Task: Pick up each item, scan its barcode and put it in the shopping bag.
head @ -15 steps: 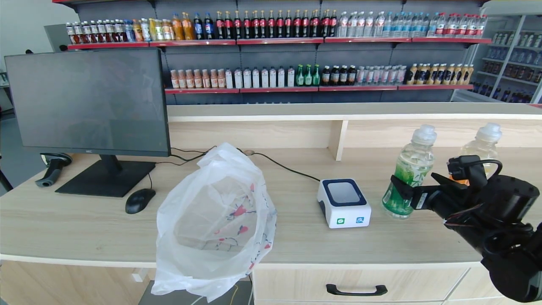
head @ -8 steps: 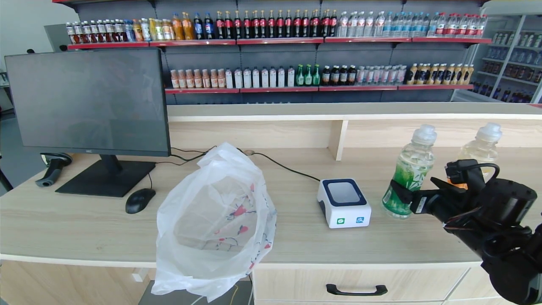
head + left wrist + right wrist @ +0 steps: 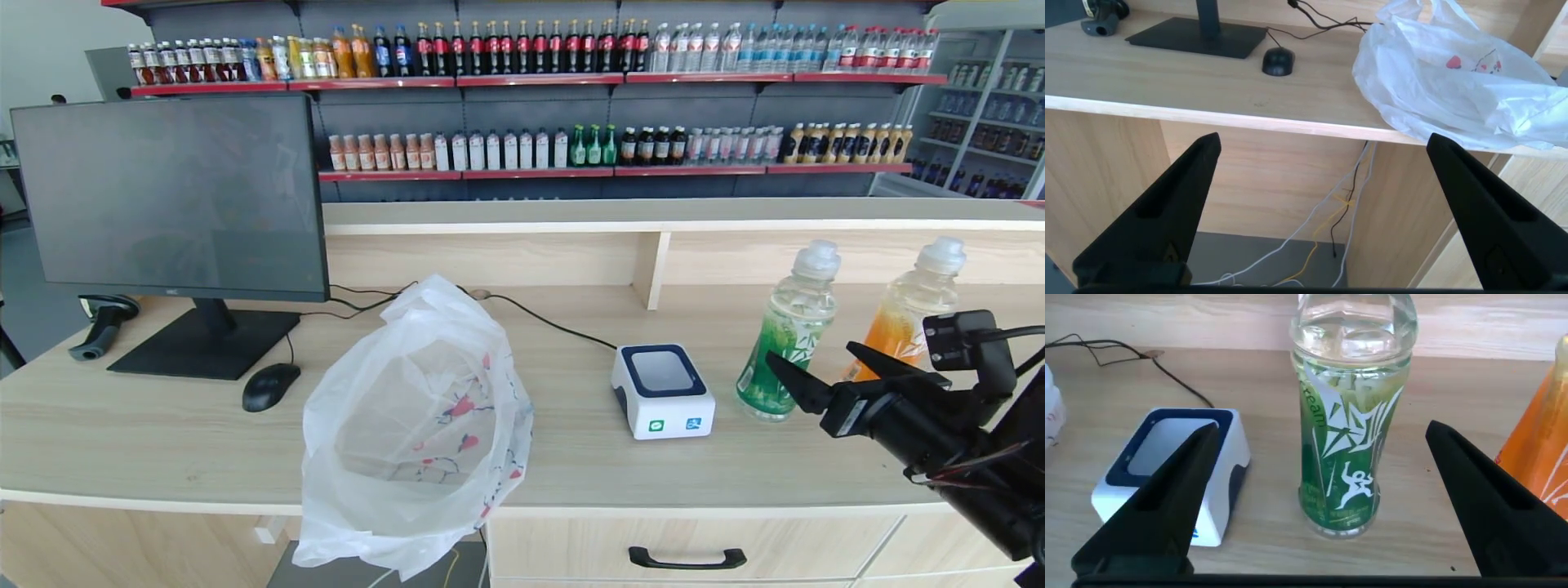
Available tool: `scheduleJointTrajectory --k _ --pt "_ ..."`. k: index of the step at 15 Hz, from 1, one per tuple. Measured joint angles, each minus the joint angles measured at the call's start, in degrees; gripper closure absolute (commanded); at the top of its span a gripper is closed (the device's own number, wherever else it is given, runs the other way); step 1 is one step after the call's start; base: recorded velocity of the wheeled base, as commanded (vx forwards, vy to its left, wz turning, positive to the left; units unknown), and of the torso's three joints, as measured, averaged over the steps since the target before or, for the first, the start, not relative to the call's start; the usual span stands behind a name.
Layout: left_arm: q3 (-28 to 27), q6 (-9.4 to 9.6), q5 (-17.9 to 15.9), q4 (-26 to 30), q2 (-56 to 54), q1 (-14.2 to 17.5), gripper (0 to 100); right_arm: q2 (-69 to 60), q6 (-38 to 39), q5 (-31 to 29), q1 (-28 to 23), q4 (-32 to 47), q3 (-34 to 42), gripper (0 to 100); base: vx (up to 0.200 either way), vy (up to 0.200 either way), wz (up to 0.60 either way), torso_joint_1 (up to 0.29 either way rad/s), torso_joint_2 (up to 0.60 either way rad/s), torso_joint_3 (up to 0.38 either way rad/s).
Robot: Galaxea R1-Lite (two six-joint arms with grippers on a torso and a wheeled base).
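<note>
Our right gripper (image 3: 812,356) has drawn back from the green-labelled bottle (image 3: 789,331); its fingers, spread wide, now sit just short of it, holding nothing. The bottle stands upright on the counter (image 3: 163,441) between the barcode scanner (image 3: 661,390) and an orange-labelled bottle (image 3: 902,322): clear body, pale cap, green label with white leaves and a small figure. Our left gripper (image 3: 1324,140), fingers spread, is held level by the counter edge near the shopping bag (image 3: 416,433).

The surface (image 3: 163,441) is pale wood, smooth and matt, and the shopping bag (image 3: 416,425) is thin, crinkled, half-clear white plastic. The green-label bottle (image 3: 788,335) and the orange-label bottle (image 3: 902,322) are clear glossy plastic, the scanner (image 3: 663,390) is smooth white plastic with a shiny window, and my jaws look matt black.
</note>
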Motion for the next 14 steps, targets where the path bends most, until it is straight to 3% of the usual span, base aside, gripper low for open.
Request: scheduleJointTrajectory --k 3,8,14 --pt "0.0 -0.02 0.0 0.0 0.0 0.0 0 -2.8 8.1 0.0 6.6 0.0 0.2 0 0.000 0.000 0.00 0.000 0.00 0.000" --pt "0.0 -0.02 0.0 0.0 0.0 0.0 0 -3.6 16.8 0.0 13.3 0.0 -2.0 0 0.000 0.000 0.00 0.000 0.00 0.000" --pt "0.0 -0.05 0.0 0.0 0.0 0.0 0 0.9 22.2 0.1 14.4 0.0 -2.5 0 0.000 0.000 0.00 0.000 0.00 0.000"
